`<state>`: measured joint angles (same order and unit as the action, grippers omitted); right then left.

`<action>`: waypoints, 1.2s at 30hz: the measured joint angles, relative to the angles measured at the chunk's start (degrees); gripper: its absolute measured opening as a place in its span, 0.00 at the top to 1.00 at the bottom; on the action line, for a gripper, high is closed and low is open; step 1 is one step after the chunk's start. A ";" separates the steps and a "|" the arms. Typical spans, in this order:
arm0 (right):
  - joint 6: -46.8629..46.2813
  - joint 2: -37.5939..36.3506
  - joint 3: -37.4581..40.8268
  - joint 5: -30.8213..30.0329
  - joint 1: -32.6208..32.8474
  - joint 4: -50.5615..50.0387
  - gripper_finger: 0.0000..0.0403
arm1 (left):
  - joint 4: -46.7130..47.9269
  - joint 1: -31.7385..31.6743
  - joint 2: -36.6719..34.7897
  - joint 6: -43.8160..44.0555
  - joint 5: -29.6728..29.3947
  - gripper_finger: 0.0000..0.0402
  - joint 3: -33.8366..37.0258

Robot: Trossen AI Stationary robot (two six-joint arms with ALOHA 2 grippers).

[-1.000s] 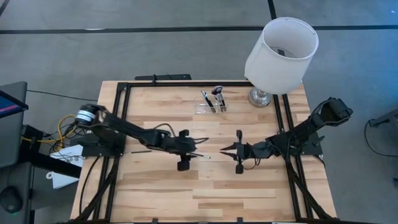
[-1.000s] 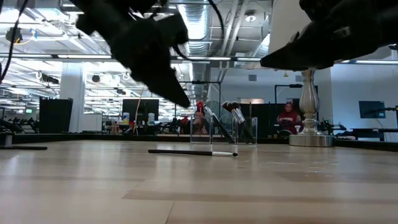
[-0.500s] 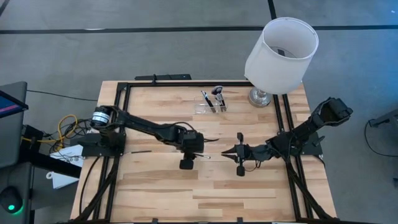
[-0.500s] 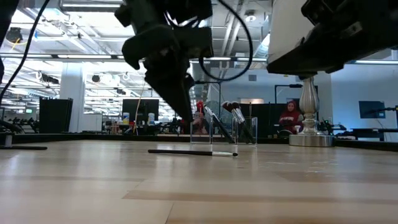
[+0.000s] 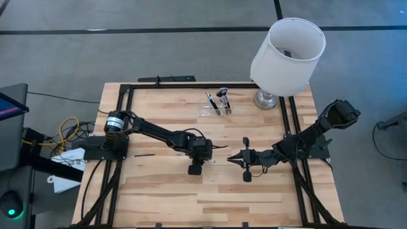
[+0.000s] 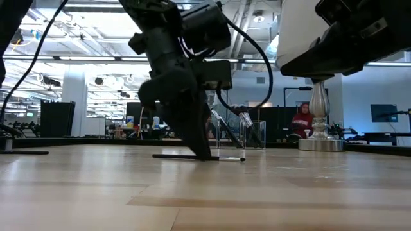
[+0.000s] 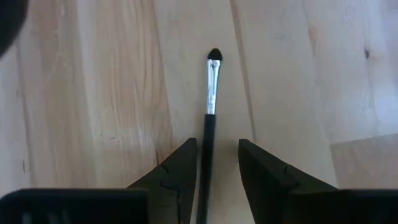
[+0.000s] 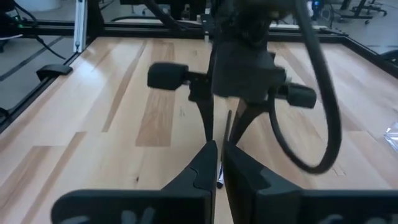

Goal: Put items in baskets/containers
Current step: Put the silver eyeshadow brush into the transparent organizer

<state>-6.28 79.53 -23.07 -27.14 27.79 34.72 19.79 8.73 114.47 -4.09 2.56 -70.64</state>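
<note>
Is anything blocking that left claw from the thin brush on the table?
Nothing visible. The left gripper is down at the wooden table, its open fingers on either side of the slim black-handled makeup brush, gaps showing on both sides.

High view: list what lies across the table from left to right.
Left gripper straddling a thin black makeup brush → clear plastic organizer with brushes → right gripper → white lampshade.

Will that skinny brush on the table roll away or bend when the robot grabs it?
The makeup brush looks thin and round, so it might roll if nudged. Its straight handle and silver collar suggest it is stiff, probably not bendy. The left gripper has a finger on each side, which should stop it rolling.
</note>
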 joint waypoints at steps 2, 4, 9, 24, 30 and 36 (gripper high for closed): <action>-0.24 0.01 0.00 0.00 -0.03 -0.19 0.96 | -0.34 -0.16 0.71 0.00 -0.14 0.72 -0.09; -0.23 0.01 0.00 0.00 -0.04 -0.29 0.96 | -0.39 -0.19 1.53 0.02 -0.82 0.73 -0.22; -0.34 0.02 0.00 0.02 -0.04 -0.50 0.96 | -0.41 0.04 2.61 0.90 -1.69 0.77 -0.20; -0.29 0.02 0.00 0.04 -0.04 -0.54 0.97 | -0.87 1.01 1.12 3.53 -6.65 0.97 0.07; -0.27 0.02 0.00 0.13 -0.04 -1.61 0.97 | -2.69 2.71 -6.16 3.37 -10.11 0.97 1.68; -0.82 0.04 0.00 0.13 -0.04 -2.13 0.97 | -22.19 4.35 -17.92 2.55 -9.74 0.97 15.00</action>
<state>-7.10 79.57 -23.07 -27.00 27.75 32.59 -2.40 13.09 96.55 -1.54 -7.17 -55.64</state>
